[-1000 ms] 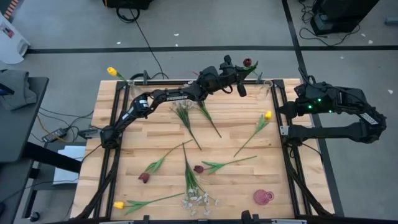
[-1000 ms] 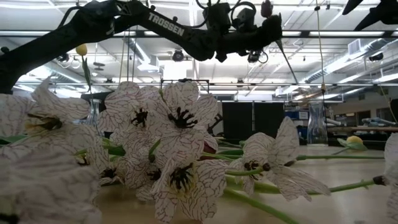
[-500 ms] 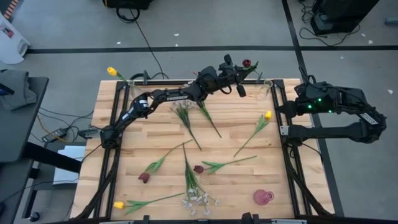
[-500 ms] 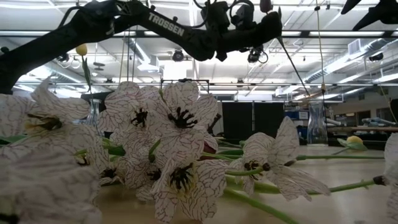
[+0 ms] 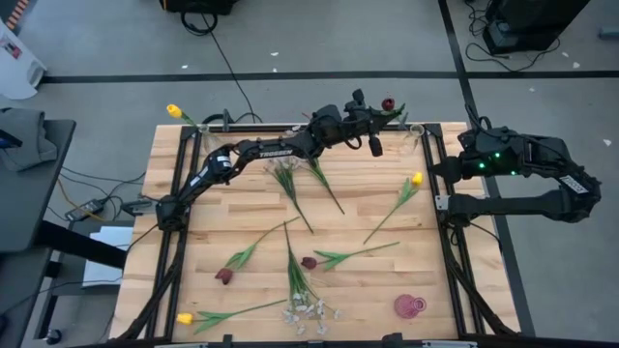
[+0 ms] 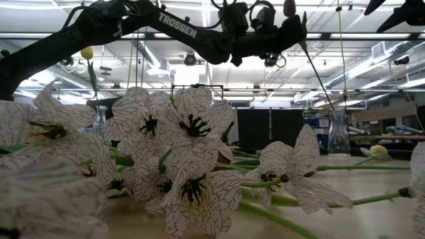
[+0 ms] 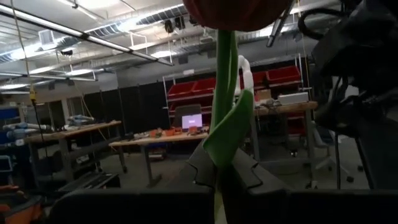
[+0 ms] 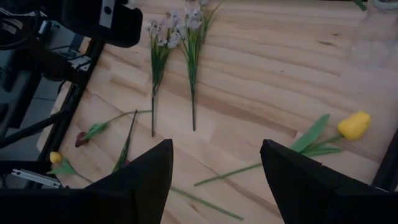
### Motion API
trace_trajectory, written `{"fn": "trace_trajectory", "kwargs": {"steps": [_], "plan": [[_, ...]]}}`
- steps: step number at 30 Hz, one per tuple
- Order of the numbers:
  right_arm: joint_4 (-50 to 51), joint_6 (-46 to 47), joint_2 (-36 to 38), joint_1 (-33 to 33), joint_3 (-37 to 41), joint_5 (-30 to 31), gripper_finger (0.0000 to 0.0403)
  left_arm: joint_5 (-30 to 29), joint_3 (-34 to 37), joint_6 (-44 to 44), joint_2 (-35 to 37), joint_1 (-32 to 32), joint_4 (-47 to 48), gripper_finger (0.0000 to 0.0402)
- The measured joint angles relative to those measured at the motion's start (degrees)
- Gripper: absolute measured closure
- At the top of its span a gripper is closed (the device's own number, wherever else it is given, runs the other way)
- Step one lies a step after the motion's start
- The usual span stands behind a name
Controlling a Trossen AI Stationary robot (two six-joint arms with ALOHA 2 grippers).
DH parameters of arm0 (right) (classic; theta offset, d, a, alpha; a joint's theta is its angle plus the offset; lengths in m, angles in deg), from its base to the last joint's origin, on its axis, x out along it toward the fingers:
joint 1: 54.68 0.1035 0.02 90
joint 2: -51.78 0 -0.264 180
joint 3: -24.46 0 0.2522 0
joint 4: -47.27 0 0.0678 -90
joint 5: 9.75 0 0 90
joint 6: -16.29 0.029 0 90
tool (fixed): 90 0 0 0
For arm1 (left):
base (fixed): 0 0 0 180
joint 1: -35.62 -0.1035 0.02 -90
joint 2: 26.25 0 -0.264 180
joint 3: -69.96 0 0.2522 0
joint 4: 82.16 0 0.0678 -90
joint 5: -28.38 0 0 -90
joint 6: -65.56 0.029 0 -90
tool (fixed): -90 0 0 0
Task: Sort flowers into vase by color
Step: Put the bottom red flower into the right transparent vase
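Note:
My left gripper [image 5: 375, 118] is high over the table's far right corner, shut on a dark red tulip [image 5: 388, 103]. Its head is also at the top of the left wrist view [image 7: 236, 11]. A clear glass vase [image 6: 338, 133] stands at that corner. A second vase at the far left corner holds a yellow tulip [image 5: 174, 111]. On the table lie whitish sprays [image 5: 285, 180], a yellow tulip [image 5: 416, 180], dark red tulips [image 5: 224, 275] [image 5: 309, 262], another yellow tulip [image 5: 184, 318] and a whitish spray [image 5: 308, 309]. My right gripper [image 8: 217, 180] is open and empty at the table's right edge. My left gripper pinches the dark red tulip's green stem [image 7: 219, 180] between its two fingers, below the head and a leaf. The tulip is lifted clear of the table with its head up. Its lower stem [image 6: 319, 76] hangs slanting below the gripper.
A pink coiled object [image 5: 410, 306] lies near the table's front right. Black frame rails [image 5: 184, 174] run along the left and right sides of the table. Bare wood [image 5: 368, 164] shows between the far sprays and the right-hand yellow tulip.
My left gripper has gone a little toward the table's right edge, still holding the dark red tulip. The tulip stays lifted, and its hanging stem has moved the same way.

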State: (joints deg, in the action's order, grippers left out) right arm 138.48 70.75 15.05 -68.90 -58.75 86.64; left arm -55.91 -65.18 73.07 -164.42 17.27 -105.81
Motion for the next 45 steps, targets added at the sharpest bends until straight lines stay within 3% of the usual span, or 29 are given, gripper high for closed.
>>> {"fn": "trace_trajectory", "kwargs": {"steps": [7, 15, 28, 45], "plan": [[-1.14, -0.46, 0.0, 0.0, 0.0, 0.36, 0.0149, -0.02, 0.0, -0.18, 0.0, 0.0, -4.12, 0.0392], [-1.43, -0.44, 0.0, 0.0, 0.0, 0.54, 0.0149, -1.19, 0.0, 1.4, -0.07, -0.31, -0.64, 0.0392], [-2.01, -0.46, 0.0, 0.0, 0.0, 0.91, 0.0149, -1.29, 0.0, 2.26, -1.92, -0.4, -4.84, 0.0391], [-3.51, -0.44, 0.0, 0.0, 0.02, 1.01, 0.0149, -1.51, 0.0, -0.22, -1.92, -0.4, -3.46, 0.033]]}}
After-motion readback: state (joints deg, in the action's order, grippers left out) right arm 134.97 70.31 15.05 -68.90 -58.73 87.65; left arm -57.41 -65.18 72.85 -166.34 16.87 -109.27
